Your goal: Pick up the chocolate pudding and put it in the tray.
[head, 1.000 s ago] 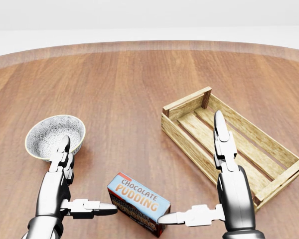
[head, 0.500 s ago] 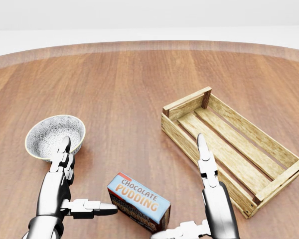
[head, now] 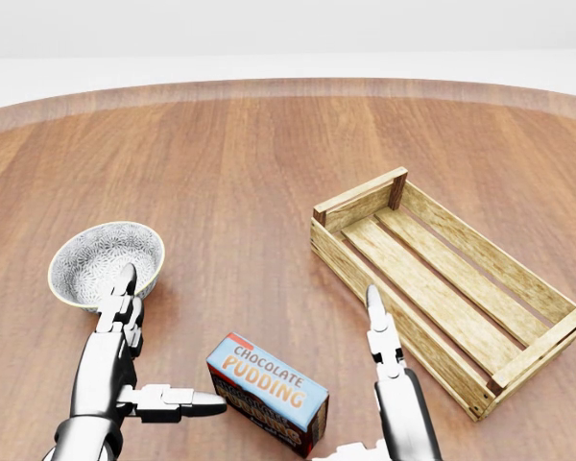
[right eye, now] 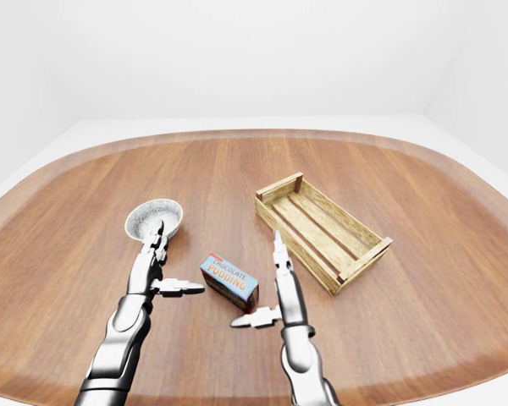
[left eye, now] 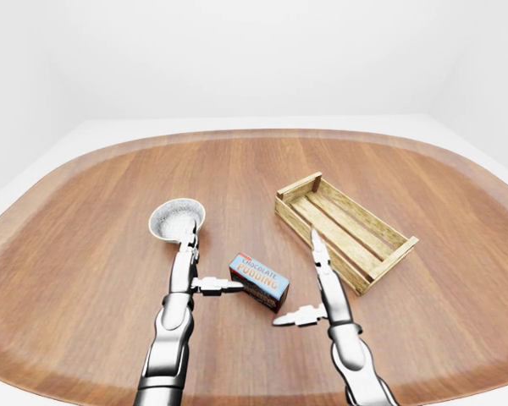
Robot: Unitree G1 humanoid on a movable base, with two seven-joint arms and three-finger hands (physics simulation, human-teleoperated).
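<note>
Item: chocolate pudding (head: 267, 393), a blue carton lying flat on the wooden table (head: 250, 173), at the bottom centre of the head view, between the two hands and well short of the tray (head: 451, 288).

Item: tray, an empty slatted wooden crate, to the right of the carton, set at a slant.

Item: left hand (left eye: 201, 275), fingers spread apart, one finger reaching sideways with its tip at or just beside the carton's left end; nothing gripped. A patterned bowl (head: 106, 262) sits just above it (not part of the job).

Item: right hand (left eye: 309, 292), fingers likewise apart, holding nothing, standing just right of the carton; its side finger points at the carton's lower right end without clearly touching.

Step in hand: closing on the carton. Judged best done by bringing both hands in level against the two short ends, pressing evenly so the box does not pivot or skid, then lifting clear before crossing the tray's near wall.

Change from the earlier frames: the right hand has drawn in leftward and lower in the head view, off the tray and toward the carton; left hand, carton, bowl and tray unmoved.
</note>
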